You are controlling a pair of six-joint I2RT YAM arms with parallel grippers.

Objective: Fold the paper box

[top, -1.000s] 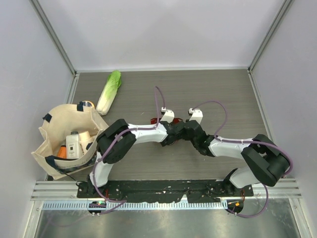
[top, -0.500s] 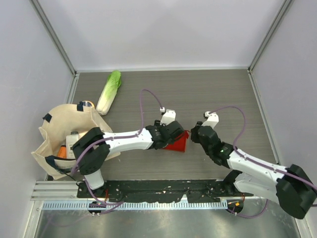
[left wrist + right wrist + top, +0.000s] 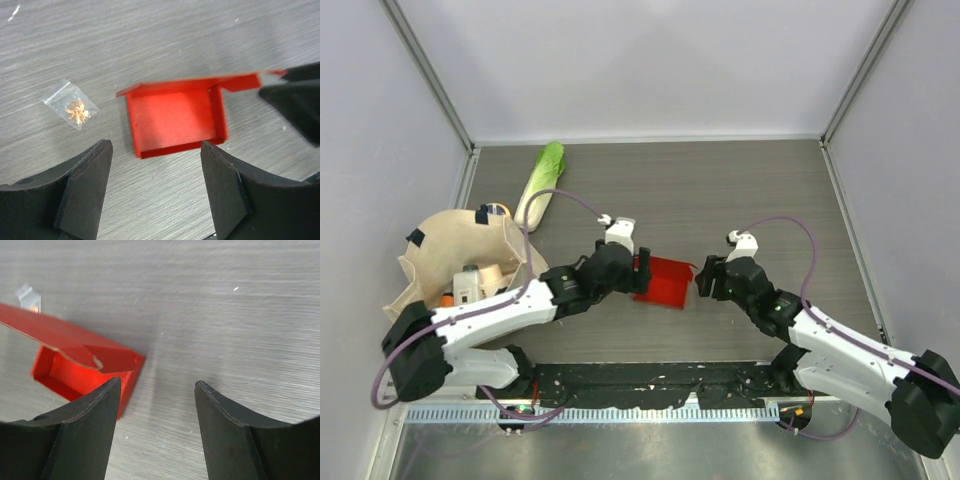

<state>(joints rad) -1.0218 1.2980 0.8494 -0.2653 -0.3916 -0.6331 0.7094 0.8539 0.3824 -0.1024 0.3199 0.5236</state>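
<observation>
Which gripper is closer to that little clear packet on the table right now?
Left. The left gripper hangs just short of the clear packet, which lies ahead of one finger. The right gripper sits on the far side of the paper box from it.

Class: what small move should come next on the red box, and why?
Probably bring the right pincer to the raised lid flap and push it down over the tray. The paper box lies on the table with its lid up; the left pincer and the right both stand open, clear of it.
</observation>
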